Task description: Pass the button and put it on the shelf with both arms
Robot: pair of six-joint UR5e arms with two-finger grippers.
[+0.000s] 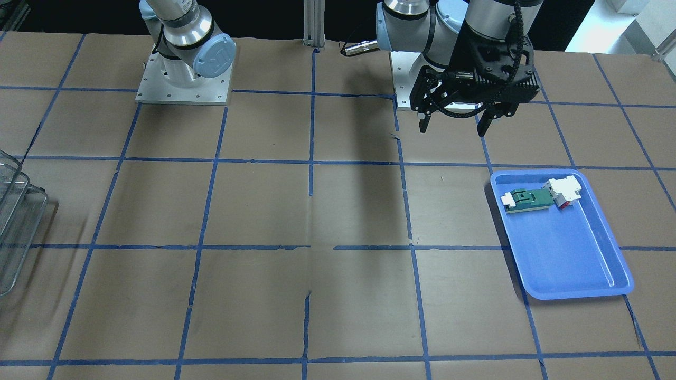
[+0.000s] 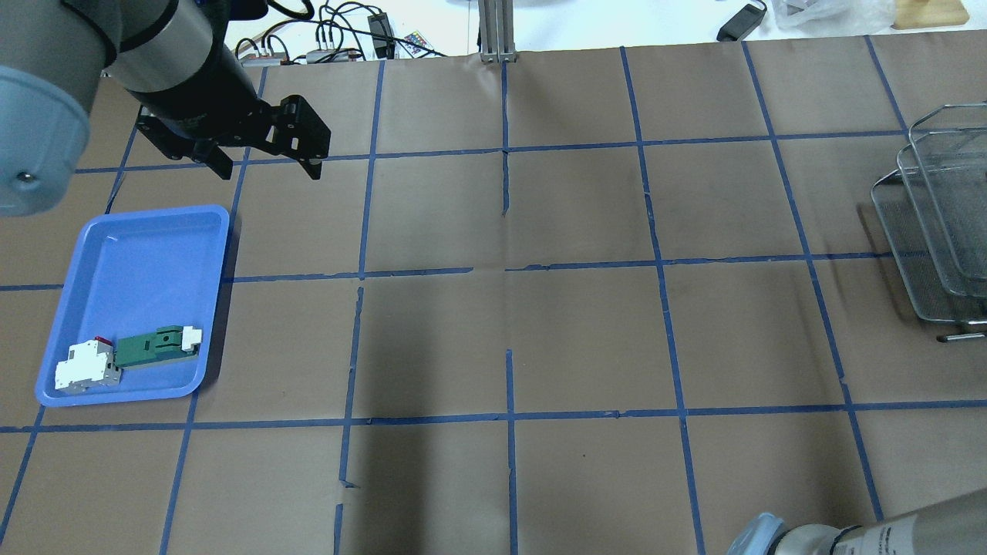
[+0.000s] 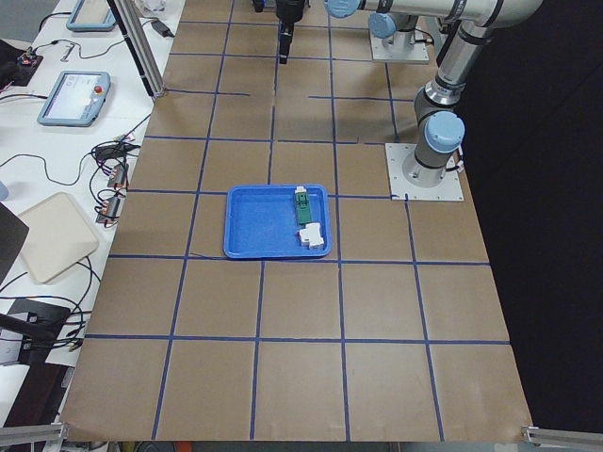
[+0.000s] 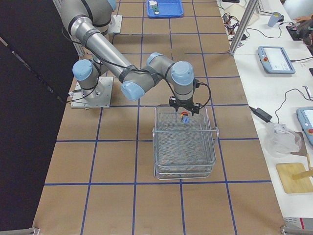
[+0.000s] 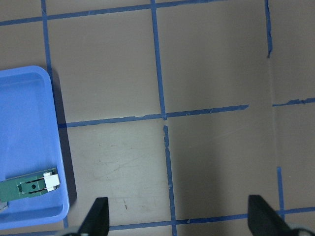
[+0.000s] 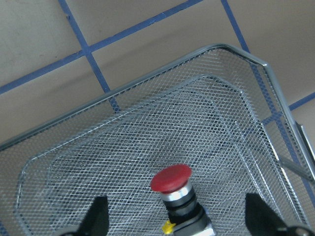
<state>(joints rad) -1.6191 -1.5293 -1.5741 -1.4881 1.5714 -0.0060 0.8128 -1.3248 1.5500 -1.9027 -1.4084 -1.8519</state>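
right gripper (image 6: 176, 211) points down, fingers spread around button (image 6: 171, 178) on shelf (image 6: 123, 147).

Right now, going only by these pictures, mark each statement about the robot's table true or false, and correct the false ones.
1. The button lies in the blue tray. False: the button is over the mesh of the shelf, and the blue tray is at the other end of the table.
2. The left gripper is open and holds nothing. True: the left gripper hangs with its jaws apart above bare table.
3. A green board lies in the blue tray. True: the green board rests near one end of it.
4. The right gripper is clamped on the button. False: the right gripper is open, and its fingers stand wide of the button.
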